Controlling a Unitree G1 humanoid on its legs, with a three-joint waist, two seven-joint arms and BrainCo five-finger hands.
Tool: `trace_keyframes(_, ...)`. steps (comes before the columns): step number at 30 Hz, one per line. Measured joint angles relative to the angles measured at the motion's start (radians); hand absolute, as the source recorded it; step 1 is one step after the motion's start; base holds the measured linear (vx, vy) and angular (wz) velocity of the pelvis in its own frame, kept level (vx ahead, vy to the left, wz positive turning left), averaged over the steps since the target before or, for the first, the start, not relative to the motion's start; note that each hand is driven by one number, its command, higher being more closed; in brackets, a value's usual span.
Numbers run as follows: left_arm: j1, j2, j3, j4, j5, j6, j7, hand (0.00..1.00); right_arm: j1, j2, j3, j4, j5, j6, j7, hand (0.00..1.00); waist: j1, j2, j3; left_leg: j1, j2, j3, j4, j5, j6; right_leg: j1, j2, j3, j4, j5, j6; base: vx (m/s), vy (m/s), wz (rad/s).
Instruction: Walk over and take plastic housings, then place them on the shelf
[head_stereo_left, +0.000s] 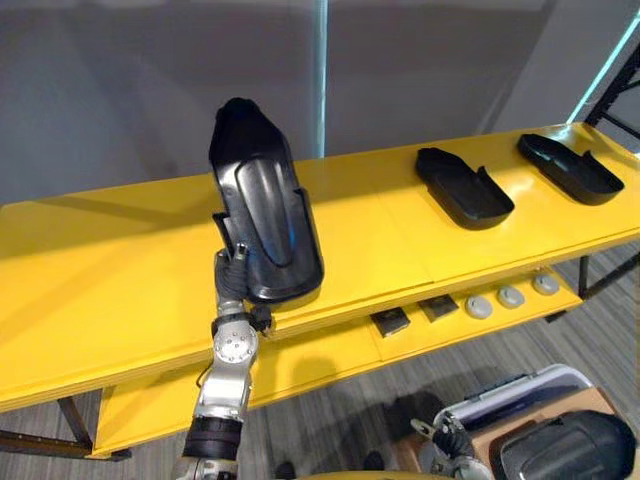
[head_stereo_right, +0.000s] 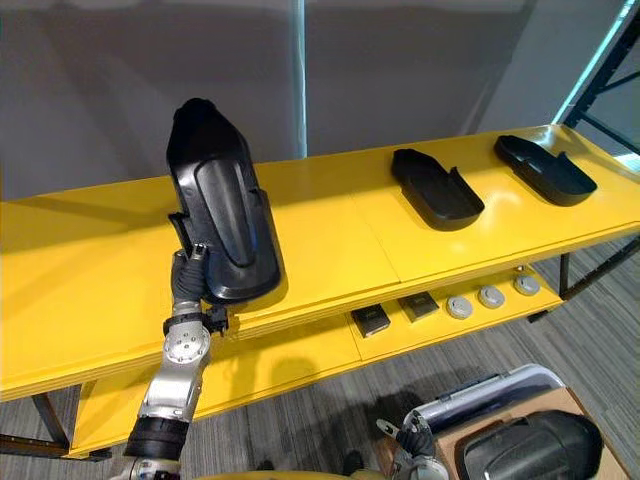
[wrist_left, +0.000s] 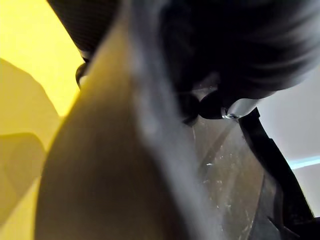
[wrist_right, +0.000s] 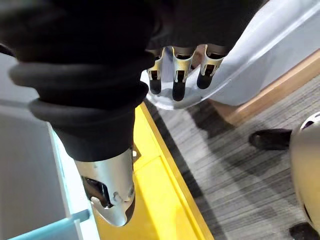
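The left hand (head_stereo_left: 232, 280) grips the lower edge of the black housing (head_stereo_left: 262, 215), which stands nearly upright with its bottom end at the front of the yellow shelf (head_stereo_left: 100, 270). I'd tip it away and lay it flat, clear of the nearer housing (head_stereo_left: 463, 187) already lying there, before letting go. That arm reaches up from below with a straight wrist, and the right hand (head_stereo_right: 415, 438) hangs low, fingers loose and empty.

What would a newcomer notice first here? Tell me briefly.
First comes the big black housing, gripped at its lower edge by the left hand and held upright at the front edge of the yellow shelf. Next come a second housing and a third housing, lying on the shelf top toward the robot's right. The right hand hangs open low down, by a clear tub.
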Motion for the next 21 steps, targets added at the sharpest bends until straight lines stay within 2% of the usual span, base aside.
trace_keyframes(8,-0.119,0.022,0.049,0.154,-0.025,0.036,0.018,1.0,0.001,-0.011,0.003,0.0,-0.029,0.006,0.001,0.0,-0.016,0.001,0.0,-0.019,0.003,0.007,-0.018,0.006,-0.008,-0.029,0.007,0.015,-0.008,0.002,0.003,-0.04,-0.011,-0.06)
trace_keyframes(10,-0.144,0.034,0.065,0.187,-0.037,0.039,0.019,1.0,0.0,-0.01,0.009,0.0,-0.036,0.013,0.002,0.0,-0.032,0.001,0.0,-0.017,0.002,0.007,-0.018,0.009,-0.011,-0.028,0.007,0.016,-0.007,0.009,0.006,0.05,0.002,-0.01)
trace_keyframes(16,-0.26,0.079,0.076,0.326,-0.043,0.072,0.018,1.0,-0.002,-0.009,0.01,0.0,-0.036,0.022,0.003,0.0,-0.034,0.001,0.001,-0.017,-0.001,0.009,-0.012,0.024,0.0,-0.03,0.006,0.019,-0.004,0.025,-0.003,0.08,0.008,-0.03)
trace_keyframes(20,-0.286,0.093,0.105,0.352,-0.043,0.082,0.017,1.0,-0.019,-0.009,0.011,0.002,-0.036,0.023,0.004,0.0,-0.038,-0.002,0.004,-0.017,-0.004,0.01,-0.012,0.024,0.0,-0.031,0.006,0.02,-0.004,0.025,-0.003,0.04,0.012,-0.02)
trace_keyframes(21,-0.304,0.101,0.106,0.377,-0.043,0.083,0.017,0.0,-0.023,-0.009,0.011,0.002,-0.036,0.023,0.004,0.0,-0.037,-0.003,0.006,-0.017,-0.004,0.009,-0.012,0.024,0.0,-0.031,0.006,0.02,-0.004,0.025,-0.003,0.0,0.0,0.0)
